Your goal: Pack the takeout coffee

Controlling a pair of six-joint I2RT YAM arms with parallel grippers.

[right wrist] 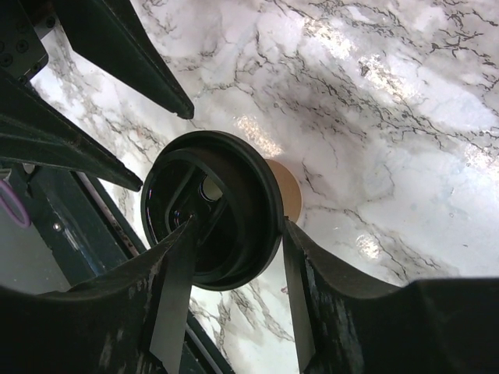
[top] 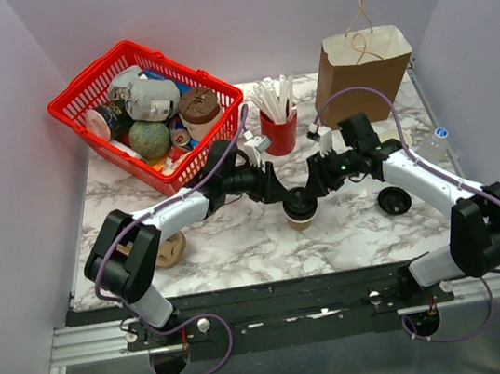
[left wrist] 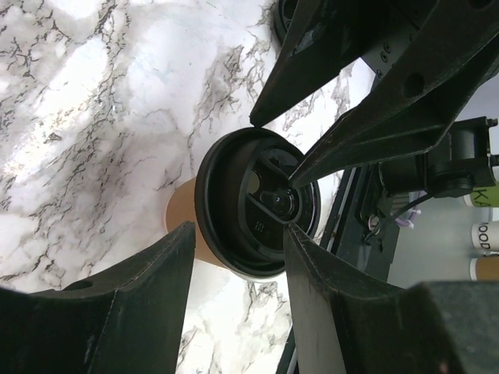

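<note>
The takeout coffee (top: 301,218), a small brown paper cup with a black lid, stands at the table's middle. Both grippers meet over it. My left gripper (top: 280,196) comes in from the left with jaws apart. In the left wrist view (left wrist: 240,230) one finger sits at the lid's (left wrist: 249,187) rim and the other over its top. My right gripper (top: 318,186) comes in from the right, also apart. In the right wrist view (right wrist: 238,226) one finger lies over the lid (right wrist: 242,171) and the other is against its rim. Neither visibly clamps the cup.
A brown paper bag (top: 366,66) stands at the back right. A red straw cup (top: 280,133) is just behind the grippers. A red basket (top: 91,102) of items is at the back left. A loose black lid (top: 393,200) lies to the right, and a tan cup carrier (top: 171,250) to the left.
</note>
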